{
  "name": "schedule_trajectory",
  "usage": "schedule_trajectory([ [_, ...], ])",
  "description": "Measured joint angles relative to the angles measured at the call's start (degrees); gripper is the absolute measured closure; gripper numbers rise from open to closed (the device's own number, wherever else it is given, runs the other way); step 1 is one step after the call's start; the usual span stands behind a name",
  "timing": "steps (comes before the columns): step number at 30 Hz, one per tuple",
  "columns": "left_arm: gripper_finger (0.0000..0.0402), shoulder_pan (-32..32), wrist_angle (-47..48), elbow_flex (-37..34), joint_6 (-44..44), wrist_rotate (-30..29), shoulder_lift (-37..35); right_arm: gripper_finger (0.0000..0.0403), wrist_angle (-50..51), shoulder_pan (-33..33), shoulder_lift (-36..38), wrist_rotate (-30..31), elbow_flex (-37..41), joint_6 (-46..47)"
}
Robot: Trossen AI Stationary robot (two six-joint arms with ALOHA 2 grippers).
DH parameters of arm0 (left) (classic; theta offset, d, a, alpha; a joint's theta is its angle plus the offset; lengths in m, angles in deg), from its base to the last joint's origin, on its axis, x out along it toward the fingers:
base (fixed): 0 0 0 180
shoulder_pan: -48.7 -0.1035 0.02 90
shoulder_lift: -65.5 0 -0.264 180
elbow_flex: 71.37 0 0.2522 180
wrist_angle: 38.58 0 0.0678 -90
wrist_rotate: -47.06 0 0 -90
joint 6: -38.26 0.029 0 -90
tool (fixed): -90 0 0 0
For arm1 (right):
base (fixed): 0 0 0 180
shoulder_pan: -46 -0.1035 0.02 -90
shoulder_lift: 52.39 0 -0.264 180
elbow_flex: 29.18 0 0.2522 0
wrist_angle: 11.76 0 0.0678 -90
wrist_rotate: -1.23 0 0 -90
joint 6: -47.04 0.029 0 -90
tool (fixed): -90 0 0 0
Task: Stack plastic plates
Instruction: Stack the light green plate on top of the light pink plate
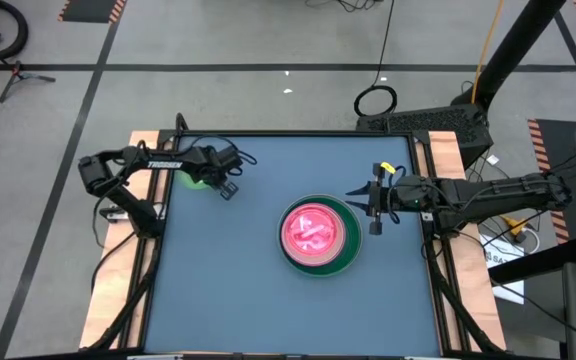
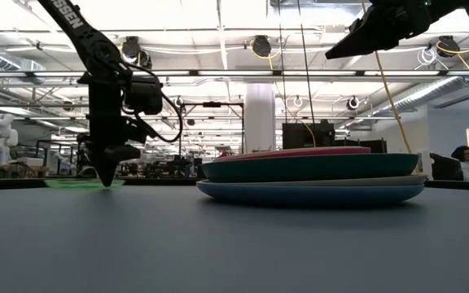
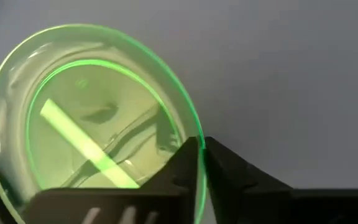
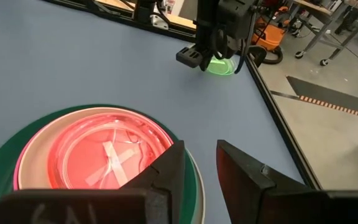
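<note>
Left gripper [image 3: 201,149], table's ten o'clock corner, jaws clenched on green translucent plate [image 3: 92,118] rim, likely for lifting onto plate stack [image 1: 320,236] at centre. Right gripper [image 1: 375,203] hovers beside stack, jaws released.

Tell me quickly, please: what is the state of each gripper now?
Left gripper: closed on the rim of the small translucent green plastic plate.
Right gripper: open, holding nothing, above the stack of round plastic plates.
</note>
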Motion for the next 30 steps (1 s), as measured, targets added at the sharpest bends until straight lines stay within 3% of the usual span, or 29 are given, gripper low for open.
schedule_trajectory([
  [3,0.0393,1.05,0.03,0.0,-0.3,-1.44,-0.02,0.0314,0.0,0.0,0.0,0.0,0.0,-0.07],
  [10,0.0396,10.22,4.4,2.91,-0.73,-1.46,-0.02,0.0314,-1.74,0.02,0.0,0.0,0.0,-0.72],
  [18,0.0397,27.93,9.69,17.95,6.81,-5.68,-0.02,0.0314,-2.7,0.02,0.0,0.02,0.0,-1.81],
  [24,0.0398,41.77,0.66,28.47,19.76,-4.74,-0.07,0.0314,-2.62,0.02,0.0,0.01,0.0,-1.81],
  [30,0.0398,48.48,-8.78,30.52,23.31,-2.48,1.25,0.0314,-2.62,0.02,0.0,0.0,0.0,-1.81],
])
